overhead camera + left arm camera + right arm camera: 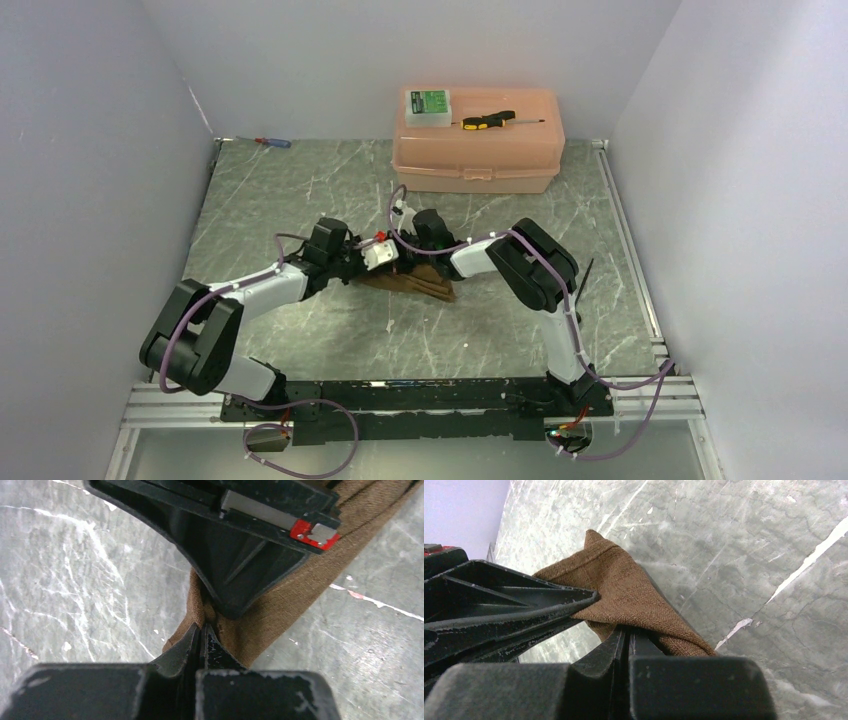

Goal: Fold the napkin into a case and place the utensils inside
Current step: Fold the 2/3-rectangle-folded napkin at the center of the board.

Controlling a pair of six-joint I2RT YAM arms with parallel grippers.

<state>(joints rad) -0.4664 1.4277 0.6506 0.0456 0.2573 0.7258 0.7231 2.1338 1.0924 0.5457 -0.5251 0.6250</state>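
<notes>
Grey marbled tabletop (300, 190) between plain pale walls (100, 150); at its middle is the brown napkin (425, 284), with the left fingers (182, 650) and right fingers (609, 650) both clenched on it.

Walls: plain pale panels, left wall (90, 180), back wall (330, 50) and right wall (750, 180), closing three sides.
Counter: grey marble-patterned counter (300, 190) with white veins.
Edging: aluminium rail (180, 405) along the near edge.
Light: soft, even, with faint shadows.
</notes>
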